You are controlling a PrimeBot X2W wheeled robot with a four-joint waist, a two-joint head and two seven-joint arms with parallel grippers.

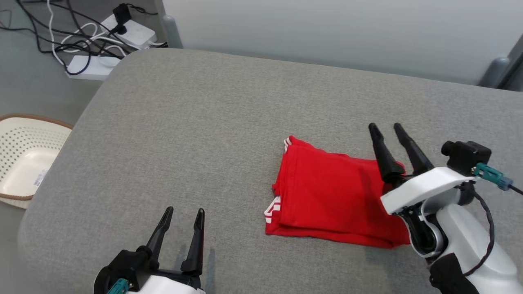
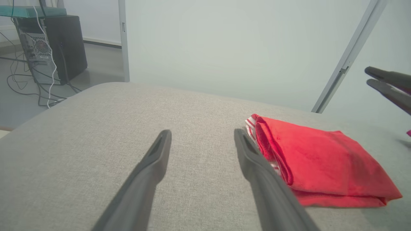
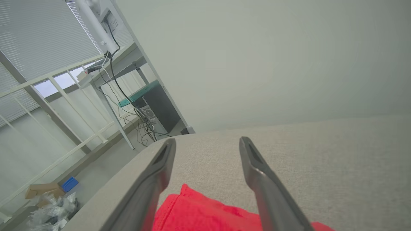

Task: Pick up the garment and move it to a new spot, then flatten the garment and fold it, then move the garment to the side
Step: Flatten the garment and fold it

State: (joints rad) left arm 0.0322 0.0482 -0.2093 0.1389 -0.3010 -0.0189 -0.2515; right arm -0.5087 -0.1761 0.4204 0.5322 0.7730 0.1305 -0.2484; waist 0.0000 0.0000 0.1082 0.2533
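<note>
Grey padded surface (image 1: 184, 134), pale wall behind. The red garment (image 1: 327, 196) lies folded and flat on it, beneath and to the left of the right gripper (image 1: 386, 127), whose fingers stand apart and empty over the garment's right edge. The left gripper (image 1: 184, 211), likewise spread and empty, has the garment well off to its right. The garment's long axis appears to run crosswise between the grippers. Right arm judged nearer for the move aside.
</note>
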